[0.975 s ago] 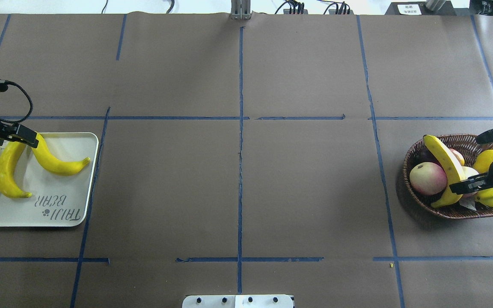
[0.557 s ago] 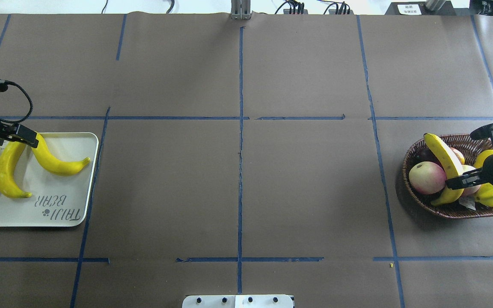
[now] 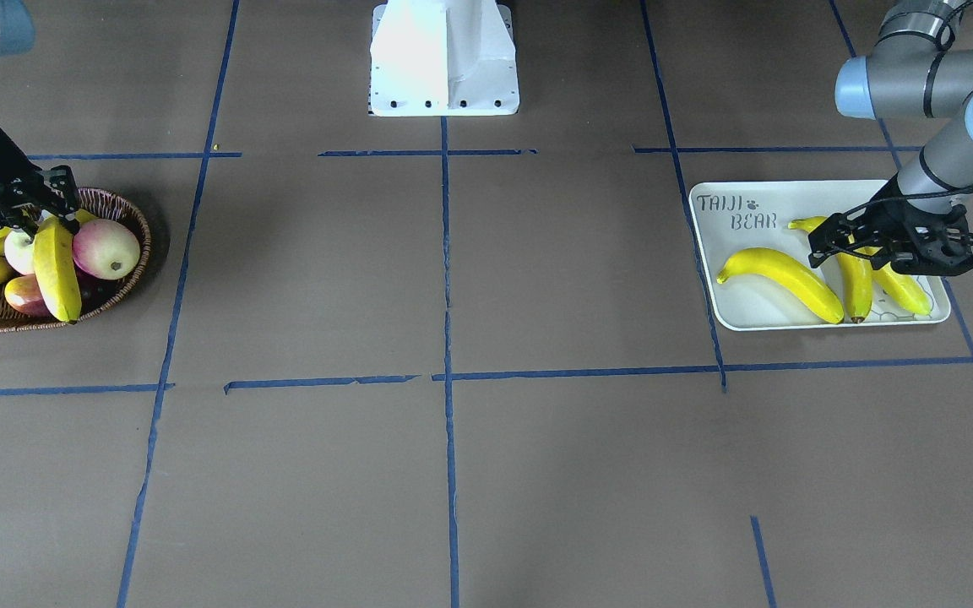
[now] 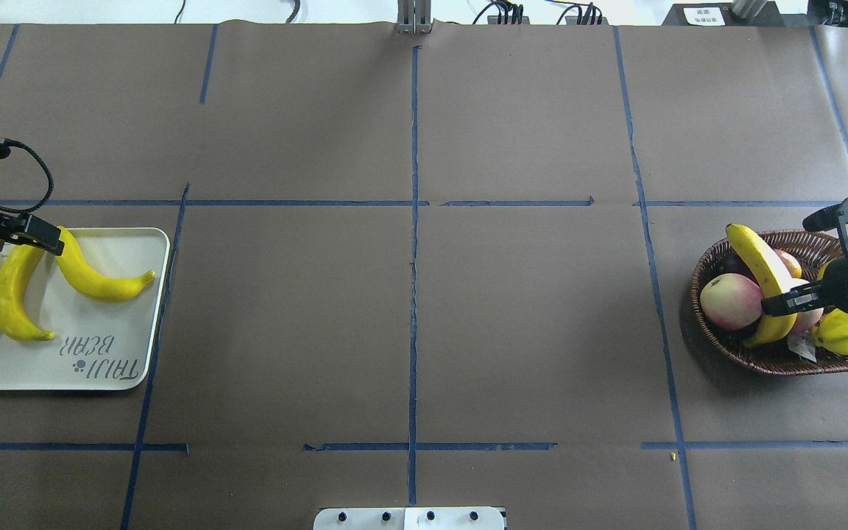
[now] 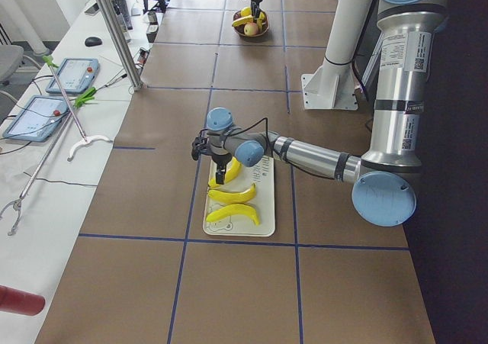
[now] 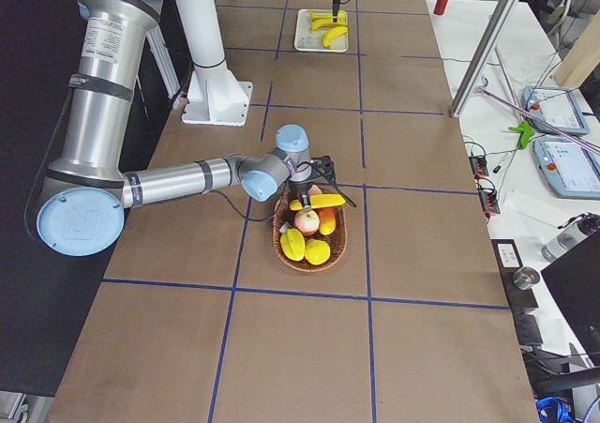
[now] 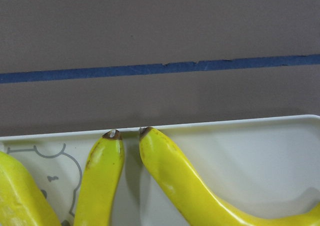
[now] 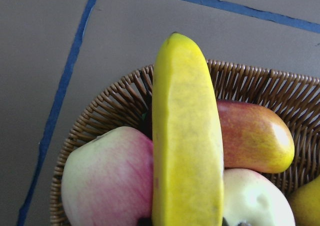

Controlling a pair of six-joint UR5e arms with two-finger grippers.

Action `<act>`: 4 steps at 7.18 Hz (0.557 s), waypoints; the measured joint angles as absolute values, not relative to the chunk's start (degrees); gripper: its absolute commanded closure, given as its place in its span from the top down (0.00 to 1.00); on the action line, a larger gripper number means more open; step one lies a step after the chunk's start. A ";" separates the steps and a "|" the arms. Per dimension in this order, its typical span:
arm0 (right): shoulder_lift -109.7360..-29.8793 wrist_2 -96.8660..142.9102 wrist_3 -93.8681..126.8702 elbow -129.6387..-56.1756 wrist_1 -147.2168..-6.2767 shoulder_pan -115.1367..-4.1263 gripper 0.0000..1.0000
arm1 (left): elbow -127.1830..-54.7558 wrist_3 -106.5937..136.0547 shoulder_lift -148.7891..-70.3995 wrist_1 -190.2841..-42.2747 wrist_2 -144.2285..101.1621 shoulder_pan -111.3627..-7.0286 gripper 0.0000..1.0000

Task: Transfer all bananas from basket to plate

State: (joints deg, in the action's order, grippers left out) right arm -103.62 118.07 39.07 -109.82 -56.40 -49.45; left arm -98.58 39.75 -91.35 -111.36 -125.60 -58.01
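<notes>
Overhead exterior: at 3 o'clock on the counter, the right gripper (image 4: 779, 303) reaches in from the edge with its forearm nearly level. Its jaws are closing on one banana (image 4: 757, 265), which lies tilted across the other fruit in the basket (image 4: 698, 294). At 9 o'clock the left gripper (image 4: 46, 238) hovers, jaws apart, over three bananas (image 4: 93, 280) on the plate (image 4: 122, 324).
</notes>
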 measured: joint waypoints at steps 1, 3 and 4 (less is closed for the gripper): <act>-103.72 120.30 38.81 -110.14 -56.50 -51.90 0.04 | -98.61 39.78 -91.33 -111.38 -125.60 -58.01 1.00; -103.99 125.37 37.94 -112.16 -56.90 -56.94 0.01 | -98.61 39.81 -91.32 -111.38 -125.60 -58.01 1.00; -103.98 126.35 37.68 -113.08 -56.98 -57.89 0.00 | -98.65 39.81 -91.33 -111.37 -125.61 -58.01 1.00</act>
